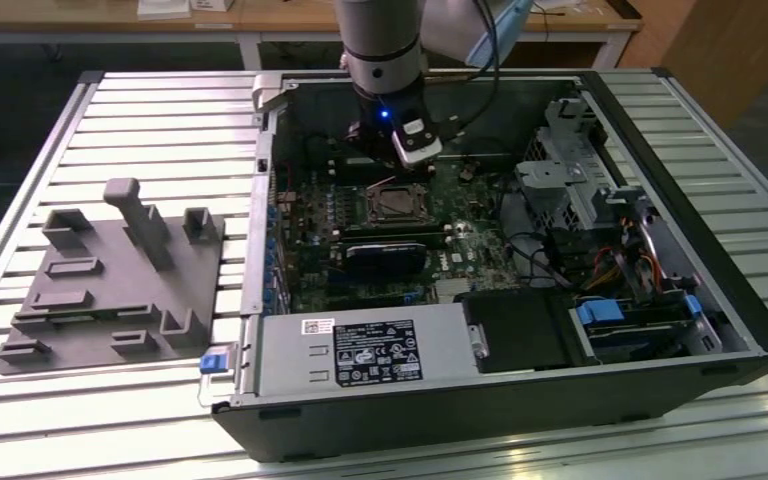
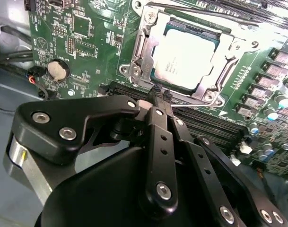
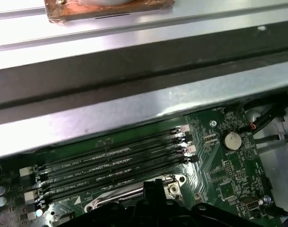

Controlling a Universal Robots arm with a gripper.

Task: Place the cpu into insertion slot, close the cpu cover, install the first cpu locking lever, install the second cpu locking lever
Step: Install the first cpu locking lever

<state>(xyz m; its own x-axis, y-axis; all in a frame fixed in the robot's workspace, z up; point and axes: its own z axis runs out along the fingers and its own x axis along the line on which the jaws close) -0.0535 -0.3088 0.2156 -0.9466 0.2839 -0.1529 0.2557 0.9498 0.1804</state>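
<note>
An open black computer case [image 1: 491, 425] lies on its side on a counter [image 1: 157, 110] of ribbed metal slats. It holds a green circuit board [image 2: 87, 42], a silver box with a labelled face [image 1: 357, 350] at its near edge, a black rectangular card [image 1: 391, 255] standing in the board, and bundles of coloured wires by the metal drive cage on the exterior view's right. Near the middle of the board is the insertion slot [image 1: 391, 205], and the cpu [image 2: 184, 56] sits in it: a flat square chip with a pale, smooth metal face. The cpu cover [image 2: 143, 45], a thin silvery frame with an open centre, lies flat around the chip. A slim metal rod [image 2: 205, 14] runs along the frame's far side. The tool [image 2: 161, 93], built of black jointed links with bright screws, hangs just over the socket's edge with its fingertips drawn together; I cannot tell whether anything thin is pinched between them. Four long narrow black slots [image 3: 110, 165] lie beside the socket, and a round silver coin cell [image 2: 57, 70] sits further off on the board. Beside the case on the exterior view's left rests a grey moulded fixture [image 1: 104, 290] with upright posts.
</note>
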